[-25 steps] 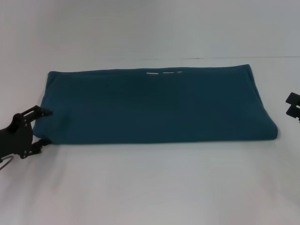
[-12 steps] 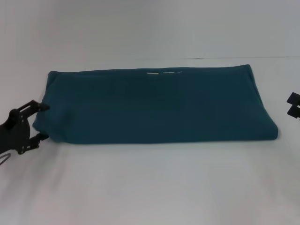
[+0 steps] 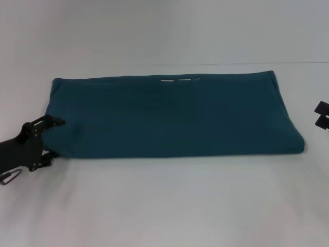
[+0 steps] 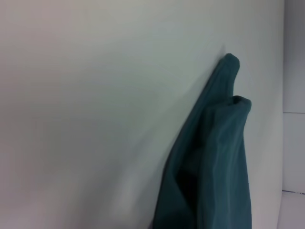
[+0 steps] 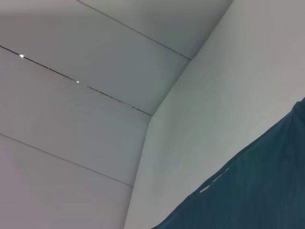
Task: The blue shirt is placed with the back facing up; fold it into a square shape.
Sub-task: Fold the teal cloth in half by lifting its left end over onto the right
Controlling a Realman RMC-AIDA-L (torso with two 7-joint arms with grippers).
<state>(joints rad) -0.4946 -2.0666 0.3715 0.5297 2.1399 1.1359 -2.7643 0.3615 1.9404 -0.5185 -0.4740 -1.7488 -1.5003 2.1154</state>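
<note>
Now | blue shirt (image 3: pixel 175 116) folded band, long axis left-right | left gripper (image 3: pixel 53 138) open at left end

Blue shirt (image 3: pixel 175 116), dark teal, folded into a long flat band, lay across the bench (image 3: pixel 164 206), white lettering peeking at its far edge

Black left pincer (image 3: pixel 51 138) with slim angular fingers, a grey cable loop hanging beneath its arm

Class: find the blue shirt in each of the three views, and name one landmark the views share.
Head view: blue shirt spans the middle, folded into a wide band on the white table.
Left wrist view: its folded end fills the lower right.
Right wrist view: lower right corner.
Shared landmark: the white table.
</note>
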